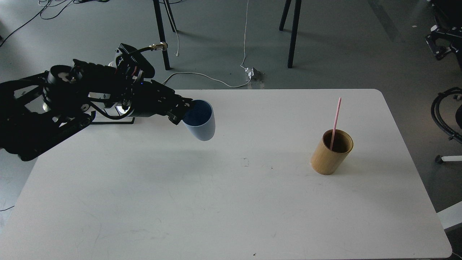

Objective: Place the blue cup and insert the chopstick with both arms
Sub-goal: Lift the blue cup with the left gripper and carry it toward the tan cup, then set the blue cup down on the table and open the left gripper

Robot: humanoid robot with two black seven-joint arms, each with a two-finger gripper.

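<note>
My left arm comes in from the left, and its gripper (183,111) is shut on the left rim of the blue cup (202,124). The cup is pale blue with a darker blue inside, and it hangs tilted a little above the white table (216,202) at the back left. The pink chopstick (335,122) stands nearly upright inside a tan bamboo cylinder (331,152) on the right side of the table. My right gripper is out of view.
A thin black flat base (112,122) lies on the table behind my left arm. Beyond the table's far edge are black stand legs (293,32) and a white cable (202,76) on the grey floor. A white frame leg with a black wheel stands to the right.
</note>
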